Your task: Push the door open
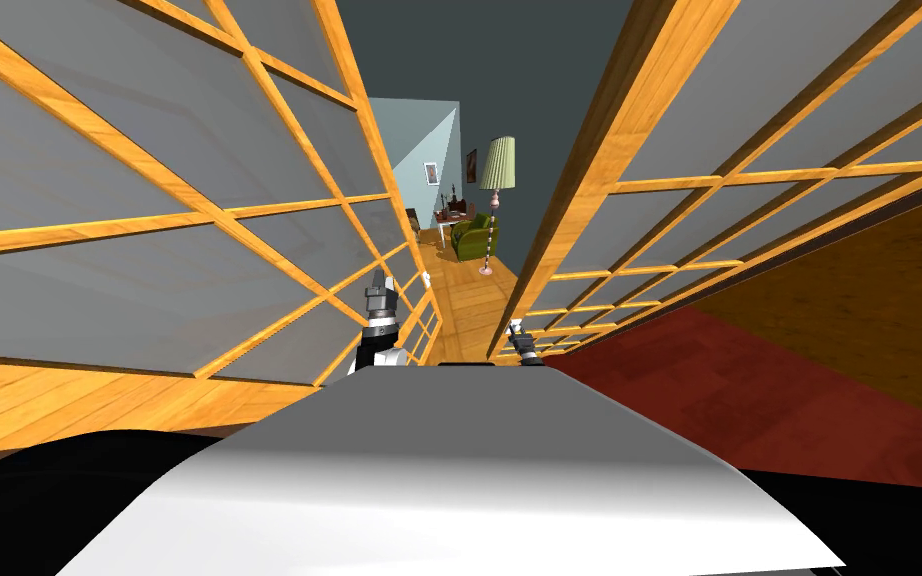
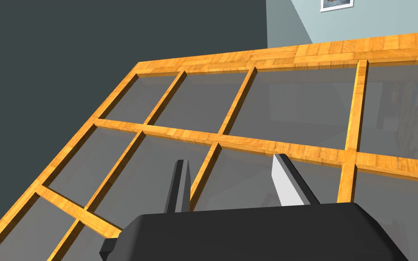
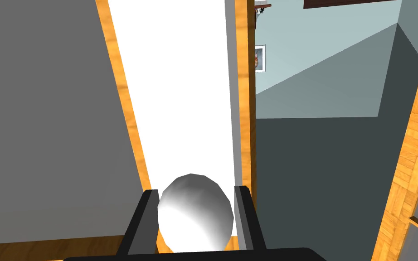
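Flanking my right, the door (image 1: pixel 589 200) is a lattice of orange wood-grain bars around flat grey panes, with a plain white strip (image 3: pixel 181 90) along its edge. Its knob (image 3: pixel 195 213), a faceted white-grey ball, sits between the right gripper (image 3: pixel 195 190) fingers, which press its sides, the knob's lower part cut off by the dark gripper body. The left gripper (image 2: pixel 230 158) stands with fingers wide apart and nothing between them, close before a matching lattice panel (image 2: pixel 267 147) on my left; whether the tips touch it I cannot tell.
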`<state>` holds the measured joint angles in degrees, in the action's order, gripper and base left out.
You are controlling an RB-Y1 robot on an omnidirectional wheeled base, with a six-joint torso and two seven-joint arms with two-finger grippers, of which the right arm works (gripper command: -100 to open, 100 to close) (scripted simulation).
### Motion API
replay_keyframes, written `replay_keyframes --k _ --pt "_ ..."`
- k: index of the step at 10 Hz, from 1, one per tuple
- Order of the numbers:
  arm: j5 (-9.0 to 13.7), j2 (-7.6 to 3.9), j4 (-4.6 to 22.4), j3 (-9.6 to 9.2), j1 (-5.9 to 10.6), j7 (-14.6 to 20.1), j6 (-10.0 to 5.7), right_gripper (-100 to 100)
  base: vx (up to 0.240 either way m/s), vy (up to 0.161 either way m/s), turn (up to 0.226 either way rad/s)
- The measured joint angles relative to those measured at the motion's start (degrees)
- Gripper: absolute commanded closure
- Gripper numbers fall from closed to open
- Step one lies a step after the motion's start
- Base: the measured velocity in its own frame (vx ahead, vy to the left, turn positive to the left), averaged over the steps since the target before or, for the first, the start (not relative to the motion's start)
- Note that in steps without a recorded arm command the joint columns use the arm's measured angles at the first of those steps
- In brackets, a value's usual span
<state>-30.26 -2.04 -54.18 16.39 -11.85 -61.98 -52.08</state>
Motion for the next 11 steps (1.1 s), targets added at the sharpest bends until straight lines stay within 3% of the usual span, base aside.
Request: replay_keyframes --k 11 --pt "5.75 -0.33 1.91 -3.30 1.72 15.04 0.12 100 0.057 -0.002 -0.022"
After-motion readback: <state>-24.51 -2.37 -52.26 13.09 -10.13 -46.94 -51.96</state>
